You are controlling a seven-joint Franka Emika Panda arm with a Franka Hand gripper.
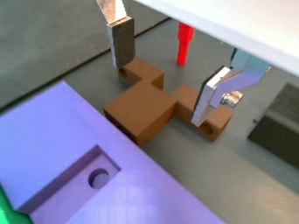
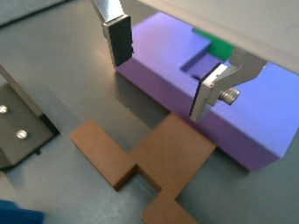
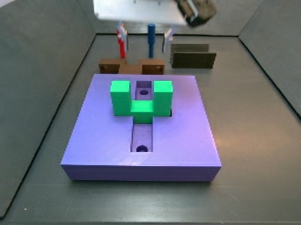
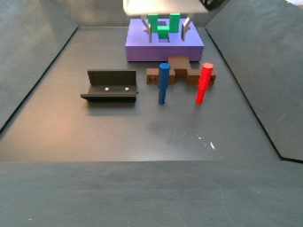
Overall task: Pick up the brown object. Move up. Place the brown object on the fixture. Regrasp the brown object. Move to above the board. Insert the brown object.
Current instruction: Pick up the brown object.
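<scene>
The brown object (image 1: 146,109) lies flat on the floor against the short end of the purple board (image 1: 70,149). It also shows in a wrist view (image 2: 163,157) and in both side views (image 3: 114,65) (image 4: 178,69). My gripper (image 1: 160,87) hangs above it, open and empty, with one finger on each side and its tips still well above the piece. The fixture (image 4: 112,84) stands on the floor apart from the brown object, and it also shows in a side view (image 3: 194,58). The board (image 3: 177,132) carries a green U-shaped block (image 3: 141,97) over its slot.
A red peg (image 4: 204,82) and a blue peg (image 4: 164,84) stand upright on the floor just beside the brown object, on the side away from the board. Dark walls enclose the floor.
</scene>
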